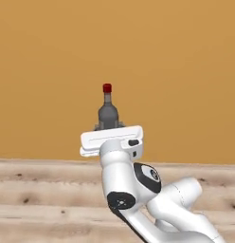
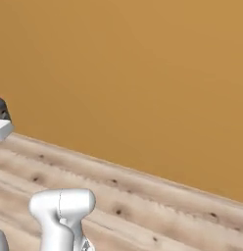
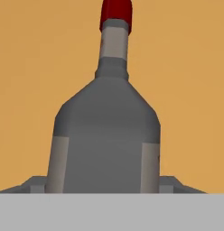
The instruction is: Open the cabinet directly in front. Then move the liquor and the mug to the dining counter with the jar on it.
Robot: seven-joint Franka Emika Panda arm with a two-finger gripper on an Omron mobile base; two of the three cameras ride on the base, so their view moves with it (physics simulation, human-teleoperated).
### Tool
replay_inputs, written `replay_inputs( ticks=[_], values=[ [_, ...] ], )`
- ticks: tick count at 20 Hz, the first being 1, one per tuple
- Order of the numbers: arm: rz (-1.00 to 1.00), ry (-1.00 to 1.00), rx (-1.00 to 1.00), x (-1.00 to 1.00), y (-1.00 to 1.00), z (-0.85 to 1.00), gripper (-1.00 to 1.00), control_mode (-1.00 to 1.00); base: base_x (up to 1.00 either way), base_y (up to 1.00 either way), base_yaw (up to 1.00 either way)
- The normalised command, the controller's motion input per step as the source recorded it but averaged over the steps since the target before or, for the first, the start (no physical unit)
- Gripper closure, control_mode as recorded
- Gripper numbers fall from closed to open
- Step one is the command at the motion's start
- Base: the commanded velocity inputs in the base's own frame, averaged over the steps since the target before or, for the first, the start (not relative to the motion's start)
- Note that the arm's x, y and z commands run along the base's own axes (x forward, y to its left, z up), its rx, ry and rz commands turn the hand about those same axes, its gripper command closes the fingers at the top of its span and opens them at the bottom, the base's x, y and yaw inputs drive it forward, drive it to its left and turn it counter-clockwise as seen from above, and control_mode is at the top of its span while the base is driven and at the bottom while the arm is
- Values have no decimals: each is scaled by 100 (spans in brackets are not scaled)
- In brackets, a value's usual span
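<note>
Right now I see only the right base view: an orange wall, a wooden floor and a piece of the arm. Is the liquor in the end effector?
Observer: Yes. In the left base view the liquor stands upright in the end effector, in the air in front of the wall.
Operator: Is its cap on?
Observer: Yes, the hand view shows the red cap on the neck.
Operator: Where are the fingers?
Observer: The fingertips sit on both sides of the bottle's base.

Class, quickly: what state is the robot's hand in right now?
Hand: closed on the liquor, its fingers at either side of the bottle's body.
</note>
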Motion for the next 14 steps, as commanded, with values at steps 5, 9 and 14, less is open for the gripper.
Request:
replay_inputs(
  ticks=[5,9,14],
  values=[
    [0,0,0,0,0,0,100,100,100,-11,67],
    [0,0,0,0,0,0,100,100,100,-16,69],
    [0,0,0,0,0,0,100,100,100,-11,69]
  ],
)
